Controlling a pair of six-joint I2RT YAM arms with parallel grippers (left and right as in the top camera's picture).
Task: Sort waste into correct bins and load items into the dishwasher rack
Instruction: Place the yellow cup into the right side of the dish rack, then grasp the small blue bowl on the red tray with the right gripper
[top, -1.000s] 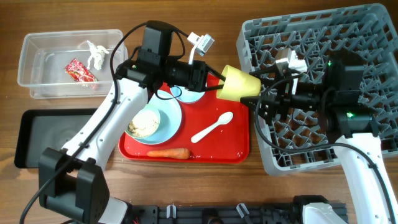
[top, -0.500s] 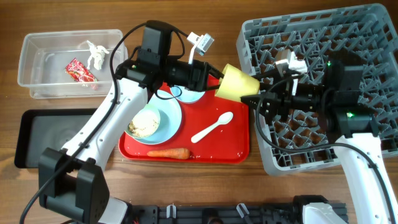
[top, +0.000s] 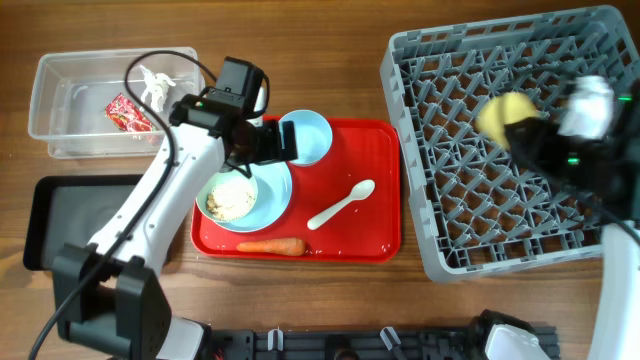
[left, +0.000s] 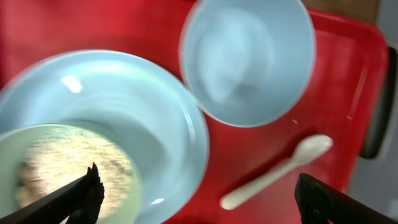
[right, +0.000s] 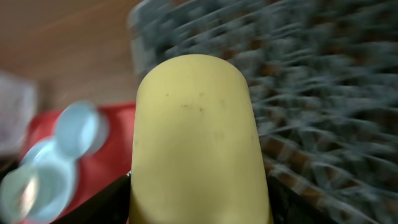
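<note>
My right gripper (right: 198, 208) is shut on the small yellow cup (right: 198, 124), one finger on each side of it. In the overhead view the cup (top: 503, 113) is blurred above the middle of the grey dishwasher rack (top: 480, 235). My left gripper (left: 199, 199) stands open and empty above the pale blue plate (left: 124, 99), which carries the mint-green bowl (left: 134, 205) of rice bits (left: 68, 165). The small pale blue bowl (left: 249, 59) and the white spoon (left: 280, 171) lie beside it. The carrot (top: 272, 246) lies at the tray's front.
The dishes sit on a red serving tray (top: 370, 240). At the back left, a clear tub (top: 60, 140) holds a red wrapper (top: 128, 113) and a white paper scrap (top: 155, 85). A black tray (top: 60, 225) lies in front of the tub.
The left gripper opened, let go of the yellow cup and drew back left over the plate. The right gripper took the cup and carried it right, over the rack.
</note>
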